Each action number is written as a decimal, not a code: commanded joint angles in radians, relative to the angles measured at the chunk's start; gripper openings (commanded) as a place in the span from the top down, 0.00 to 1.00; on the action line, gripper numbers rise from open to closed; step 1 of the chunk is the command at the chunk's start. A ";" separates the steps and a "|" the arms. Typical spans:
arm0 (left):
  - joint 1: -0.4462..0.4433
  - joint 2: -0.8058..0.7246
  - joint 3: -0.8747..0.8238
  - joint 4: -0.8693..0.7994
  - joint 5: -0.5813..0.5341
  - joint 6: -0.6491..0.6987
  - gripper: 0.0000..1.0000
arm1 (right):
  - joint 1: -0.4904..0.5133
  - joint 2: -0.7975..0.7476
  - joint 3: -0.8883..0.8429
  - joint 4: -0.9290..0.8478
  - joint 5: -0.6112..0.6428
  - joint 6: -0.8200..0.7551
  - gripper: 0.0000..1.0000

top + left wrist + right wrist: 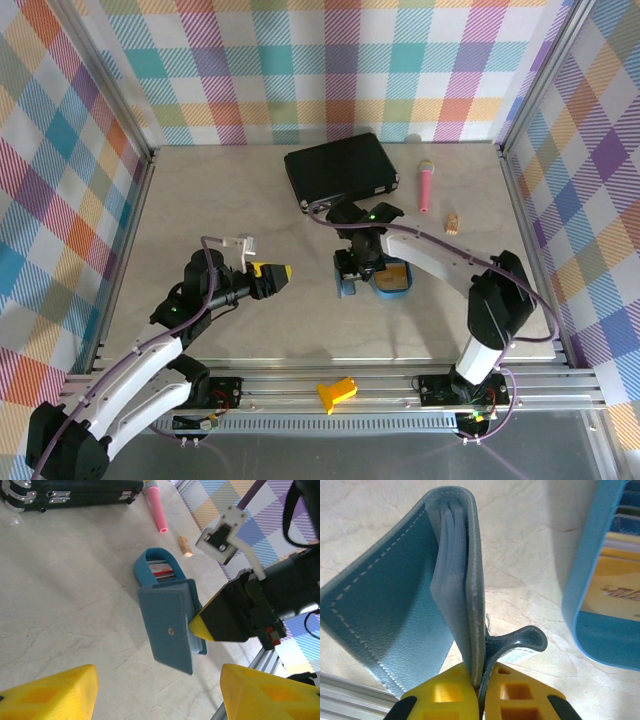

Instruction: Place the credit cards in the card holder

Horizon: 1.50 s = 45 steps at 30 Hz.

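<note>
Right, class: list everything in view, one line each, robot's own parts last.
card holder: one, teal-blue, beside the tray
credit cards: several, orange, red, blue, inside the tray
tray: one, blue, mid-table
case: one, black, far side
stick: one, pink, right of the case
small piece: one, tan, near the stick
block: one, yellow, front rail
left pincer: one, yellow fingers, open, left of the card holder
right pincer: one, yellow fingers, shut on the card holder

Bright, even light; shadows soft.
Top view sharp, pale desk [200, 200] evenly lit, only faint shadows. Left wrist view: yellow fingertips [50, 695] blurred in foreground, slight sheen on desk by black case [75, 490]. Right wrist view: card holder [395, 605] crisp, blue tray [582, 580] soft at frame edge.
</note>
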 commanded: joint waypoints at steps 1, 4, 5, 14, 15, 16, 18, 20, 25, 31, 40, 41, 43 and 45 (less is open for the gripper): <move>-0.010 -0.020 -0.038 0.069 -0.027 -0.055 0.35 | 0.012 0.038 0.056 -0.022 -0.036 0.027 0.92; -0.013 -0.022 -0.056 0.075 -0.037 -0.061 0.35 | 0.016 0.059 0.063 -0.027 -0.033 0.034 0.90; -0.013 -0.023 -0.060 0.073 -0.042 -0.061 0.35 | 0.016 0.065 0.062 -0.026 -0.036 0.035 0.90; -0.013 -0.028 -0.074 0.073 -0.050 -0.055 0.35 | 0.016 0.111 0.063 -0.013 -0.057 0.038 0.86; -0.013 -0.026 -0.075 0.073 -0.052 -0.055 0.35 | 0.016 0.118 0.065 -0.014 -0.057 0.037 0.85; -0.013 -0.022 -0.076 0.075 -0.052 -0.056 0.35 | 0.016 0.125 0.065 -0.016 -0.058 0.037 0.84; -0.013 -0.018 -0.078 0.079 -0.049 -0.058 0.35 | 0.016 0.130 0.066 -0.014 -0.061 0.039 0.83; -0.013 -0.012 -0.079 0.080 -0.047 -0.057 0.35 | 0.016 0.127 0.067 -0.014 -0.060 0.040 0.82; -0.013 -0.002 -0.079 0.089 -0.049 -0.054 0.36 | 0.016 0.126 0.076 -0.017 -0.062 0.036 0.81; -0.013 0.021 -0.075 0.101 -0.040 -0.051 0.36 | 0.016 0.143 0.067 0.001 -0.091 0.033 0.81; -0.014 0.021 -0.081 0.099 -0.039 -0.050 0.36 | 0.016 0.136 0.044 0.044 -0.132 0.045 0.80; -0.013 0.021 -0.082 0.099 -0.039 -0.052 0.36 | 0.016 0.138 0.044 0.047 -0.132 0.046 0.81; -0.014 0.018 -0.084 0.098 -0.039 -0.051 0.36 | 0.016 0.143 0.047 0.048 -0.134 0.048 0.81; -0.013 0.011 -0.087 0.095 -0.039 -0.051 0.36 | 0.016 0.144 0.045 0.057 -0.133 0.053 0.81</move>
